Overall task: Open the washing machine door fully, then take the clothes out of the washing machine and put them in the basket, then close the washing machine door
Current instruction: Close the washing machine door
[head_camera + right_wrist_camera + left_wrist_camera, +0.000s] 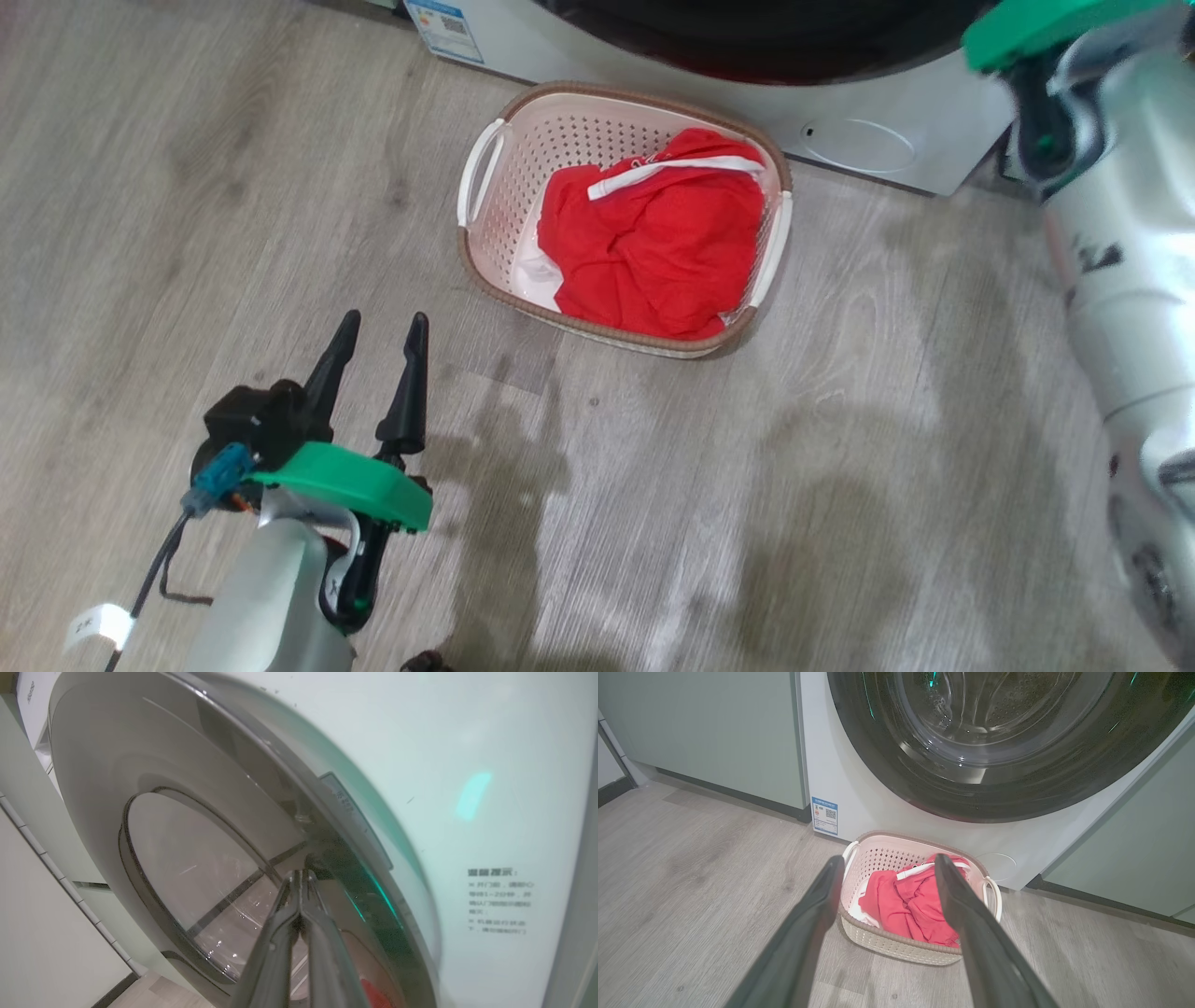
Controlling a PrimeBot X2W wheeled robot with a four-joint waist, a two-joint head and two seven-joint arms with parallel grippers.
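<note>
Our left end effector (386,322) hangs over the wooden floor (187,140) with its two fingers spread wide and nothing between them. The basket (597,331) sits beyond its tips, farther off and to the right, close before the foot of the washing machine (560,47), with the red clothes (653,243) bunched inside it. Our right end effector (301,873) is pinched closed on nothing, its tips at the glossy rim of the washing machine door (84,802), near the edge where the door meets the white front; we cannot tell whether they touch it.
</note>
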